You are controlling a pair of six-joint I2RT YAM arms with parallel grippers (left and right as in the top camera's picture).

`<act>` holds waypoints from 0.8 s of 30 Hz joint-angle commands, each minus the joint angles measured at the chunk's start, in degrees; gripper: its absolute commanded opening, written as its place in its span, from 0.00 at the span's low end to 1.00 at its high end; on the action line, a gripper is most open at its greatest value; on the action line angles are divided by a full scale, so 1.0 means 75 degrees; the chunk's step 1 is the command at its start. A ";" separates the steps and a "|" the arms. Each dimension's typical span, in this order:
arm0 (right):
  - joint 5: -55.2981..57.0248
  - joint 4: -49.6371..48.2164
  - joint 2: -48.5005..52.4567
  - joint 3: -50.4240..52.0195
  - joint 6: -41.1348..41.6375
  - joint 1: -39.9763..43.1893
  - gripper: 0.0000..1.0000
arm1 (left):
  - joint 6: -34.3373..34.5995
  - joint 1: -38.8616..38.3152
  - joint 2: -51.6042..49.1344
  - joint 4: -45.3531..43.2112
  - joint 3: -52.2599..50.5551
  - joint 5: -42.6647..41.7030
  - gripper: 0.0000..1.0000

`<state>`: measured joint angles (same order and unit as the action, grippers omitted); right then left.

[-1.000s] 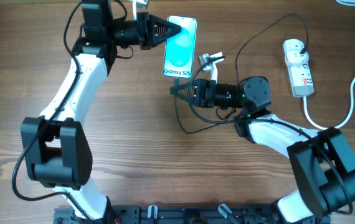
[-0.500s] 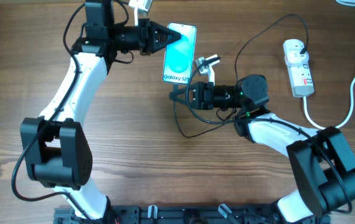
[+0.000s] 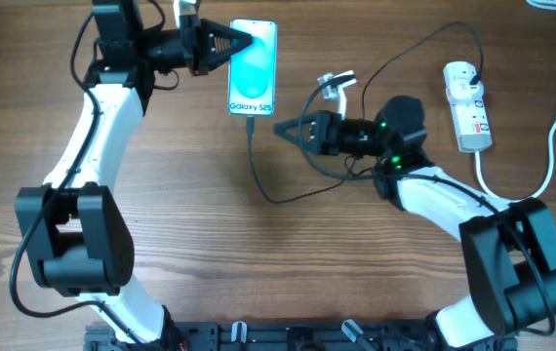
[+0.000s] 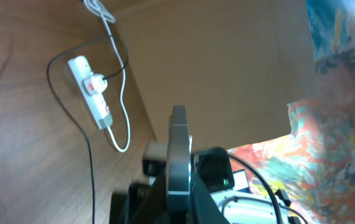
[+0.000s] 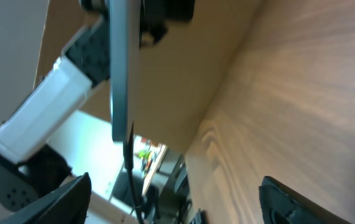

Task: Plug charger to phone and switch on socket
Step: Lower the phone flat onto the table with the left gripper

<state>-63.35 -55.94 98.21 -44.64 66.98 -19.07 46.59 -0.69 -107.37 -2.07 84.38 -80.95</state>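
Note:
The phone [image 3: 253, 66], its cyan screen facing up, is held by its left edge in my left gripper [image 3: 242, 42], which is shut on it. In the left wrist view the phone [image 4: 179, 149] stands edge-on between the fingers of the left gripper [image 4: 179, 194]. The charger's thin black cable [image 3: 258, 180] hangs from the phone's bottom edge, where its connector [image 3: 251, 122] sits, and loops right to its plug in the socket [image 3: 467, 105]. My right gripper [image 3: 288, 132] is open just right of the cable, holding nothing. The right wrist view shows the phone [image 5: 120, 62] edge-on with the connector [image 5: 129, 148] below it.
A white cord [image 3: 551, 146] runs from the socket's near end to the far right table edge. The socket [image 4: 91, 93] and that cord [image 4: 124, 112] also show in the left wrist view. The black cable loops under my right arm [image 3: 434, 190].
My left gripper carried the phone left and farther back. My right gripper opened, let go of the connector, which stays in the phone, and drew slightly right.

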 commanded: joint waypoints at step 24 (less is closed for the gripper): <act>0.6458 1.2464 -0.8212 -0.0105 -0.5377 0.2445 0.99 | -0.1486 -0.2938 -0.2486 0.2439 -0.0020 0.5158 0.04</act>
<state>-21.17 33.98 37.82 -45.52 29.43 -0.75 31.29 -22.79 -124.38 18.96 83.99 -38.00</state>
